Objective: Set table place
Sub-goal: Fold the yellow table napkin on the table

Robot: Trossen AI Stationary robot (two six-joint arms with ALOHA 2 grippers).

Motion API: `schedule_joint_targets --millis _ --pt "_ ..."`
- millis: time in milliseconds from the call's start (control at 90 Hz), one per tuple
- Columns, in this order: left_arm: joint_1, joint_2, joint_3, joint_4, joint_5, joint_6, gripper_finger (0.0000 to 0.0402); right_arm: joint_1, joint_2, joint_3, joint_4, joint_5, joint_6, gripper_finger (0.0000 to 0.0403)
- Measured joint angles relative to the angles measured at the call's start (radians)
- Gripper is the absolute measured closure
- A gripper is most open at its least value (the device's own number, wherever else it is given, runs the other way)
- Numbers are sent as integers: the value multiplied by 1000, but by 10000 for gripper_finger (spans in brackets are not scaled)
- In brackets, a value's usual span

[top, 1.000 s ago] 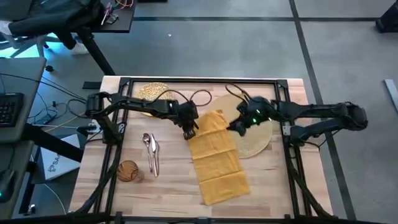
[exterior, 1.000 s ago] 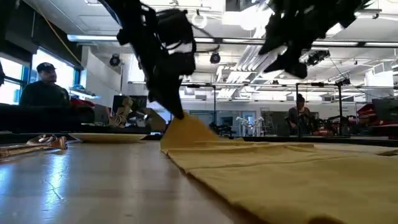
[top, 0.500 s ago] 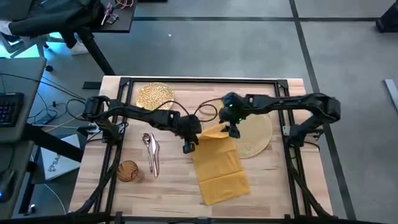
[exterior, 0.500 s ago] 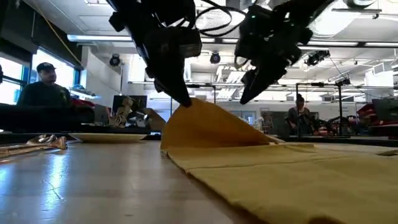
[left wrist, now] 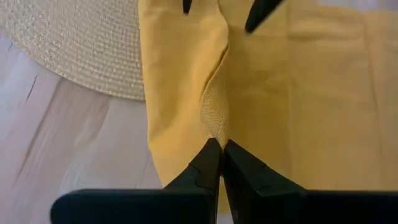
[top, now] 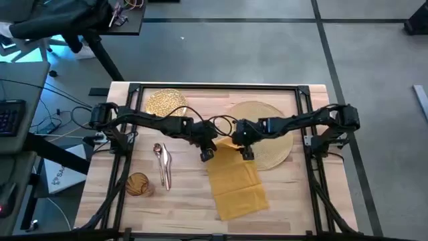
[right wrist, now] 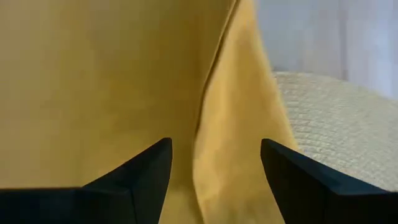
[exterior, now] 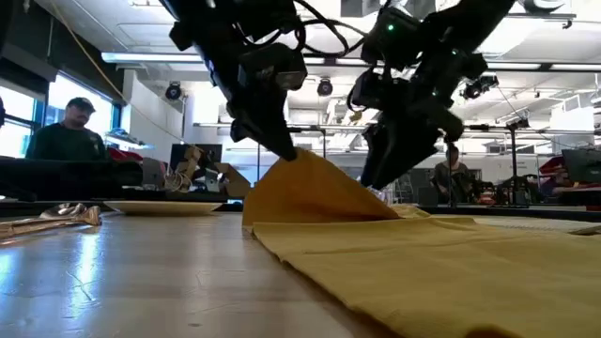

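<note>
The table [top: 180, 201] bears mat [top: 274, 144], plate [top: 165, 102], napkin [top: 235, 181], tumbler [top: 138, 183], cutlery [top: 162, 163]

Napkin [left wrist: 273, 106] — matt woven cloth; mat [left wrist: 81, 50] — coarse straw; table [top: 187, 201] — pale wood.

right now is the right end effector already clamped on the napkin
No, in the right wrist view the right end effector stands open, its fingers spread either side of a raised fold of the napkin.

No readable text, label or number shows on the table
</note>
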Motion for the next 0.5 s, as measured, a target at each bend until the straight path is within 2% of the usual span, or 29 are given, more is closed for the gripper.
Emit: schedule_joint_targets --millis 178,300,389,500 --pt "9 -24 0 -1 -2 -55 401 31 10 -38 97 31 60 174" --pt "20 -60 0 0 -2 -63 401 46 42 -45 96 145 136 183" --pt "28 -82 0 -5 -3 -61 401 48 53 -45 97 204 204 222" --pt "38 -111 0 -31 -3 -45 402 43 43 -35 57 207 226 309"
